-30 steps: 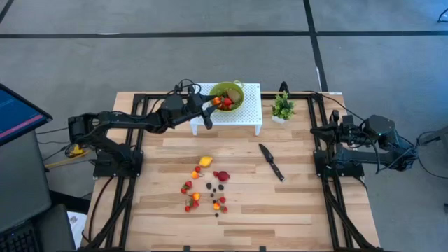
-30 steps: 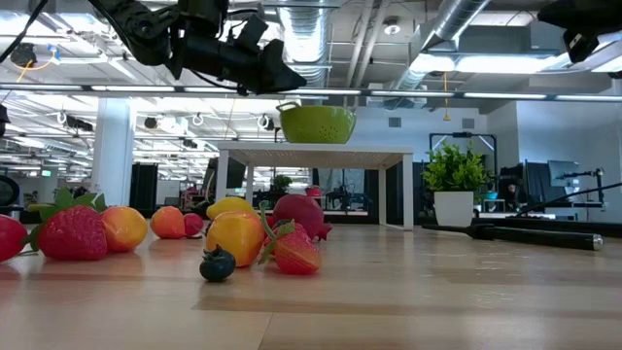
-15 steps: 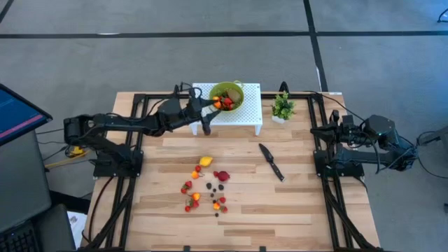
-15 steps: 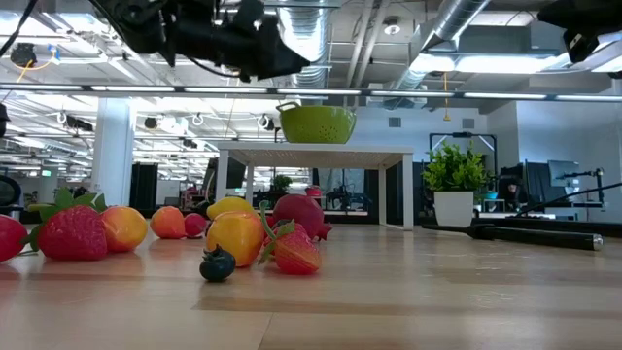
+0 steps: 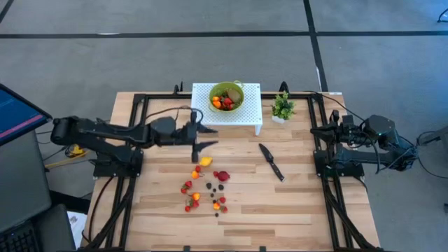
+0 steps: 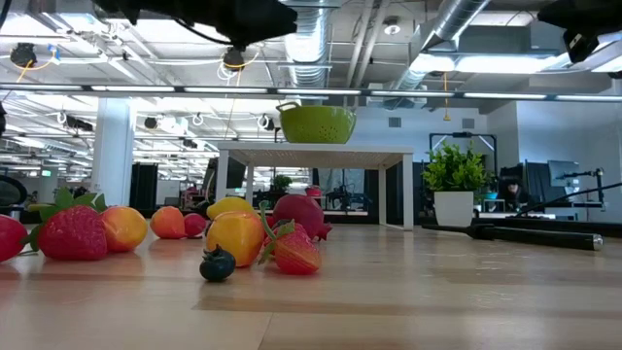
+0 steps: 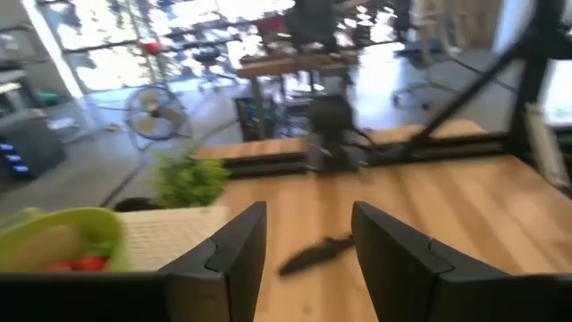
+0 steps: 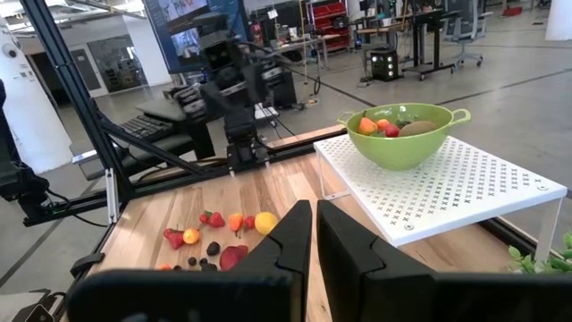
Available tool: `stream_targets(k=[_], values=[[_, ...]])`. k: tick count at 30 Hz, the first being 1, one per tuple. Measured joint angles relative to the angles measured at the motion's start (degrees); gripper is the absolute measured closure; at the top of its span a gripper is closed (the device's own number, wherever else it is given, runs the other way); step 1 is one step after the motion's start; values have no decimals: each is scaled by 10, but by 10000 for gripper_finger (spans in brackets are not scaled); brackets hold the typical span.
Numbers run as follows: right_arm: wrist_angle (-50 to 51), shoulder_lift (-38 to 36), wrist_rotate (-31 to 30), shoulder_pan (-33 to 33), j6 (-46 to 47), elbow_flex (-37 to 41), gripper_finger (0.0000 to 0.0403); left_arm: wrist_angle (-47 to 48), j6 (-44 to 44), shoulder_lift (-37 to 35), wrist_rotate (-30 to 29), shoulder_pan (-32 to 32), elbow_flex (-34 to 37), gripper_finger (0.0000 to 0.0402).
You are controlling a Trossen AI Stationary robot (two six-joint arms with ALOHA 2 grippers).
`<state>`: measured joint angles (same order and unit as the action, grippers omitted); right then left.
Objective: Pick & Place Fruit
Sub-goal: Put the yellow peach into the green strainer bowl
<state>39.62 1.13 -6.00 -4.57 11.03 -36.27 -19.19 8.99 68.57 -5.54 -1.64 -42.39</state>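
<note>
Left gripper (image 5: 198,138): positioned over the table between the white stand (image 5: 252,115) and the fruit (image 5: 206,185) scattered on the boards, just above the yellow piece at the top of that scatter. The left wrist view shows its fingers (image 7: 234,255) parted with clear table between them and nothing held. Judgement: the empty, parted fingers and the position next to the scatter suit an approach for the next pick.

Fruit: most of it lies loose in a cluster at mid-table, red, orange, yellow and dark pieces close together, some touching. A few pieces already sit in the green bowl (image 5: 227,96) on the stand, so the bowl appears to be the drop point. The raised stand puts the bowl's rim above the table, which calls for a lift before each release.

Knife (image 5: 271,161): lies flat to the right of the fruit, apart from it and not in the gripper's way. Plant (image 5: 282,107): stands upright beside the stand, at the back.

Right gripper (image 8: 315,234): parked at the right edge of the table, fingers closed on nothing, facing the stand. It waits clear of the work area.
</note>
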Motion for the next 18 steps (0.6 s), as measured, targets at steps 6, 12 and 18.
stream_targets(k=[6,12,18], values=[[0,0,0,0,0,0,386,79,-4,-6,0,74,0,243],[0,0,0,0,0,0,386,185,-35,-6,0,143,0,243],[0,0,0,0,0,0,386,246,-52,-6,0,196,0,243]])
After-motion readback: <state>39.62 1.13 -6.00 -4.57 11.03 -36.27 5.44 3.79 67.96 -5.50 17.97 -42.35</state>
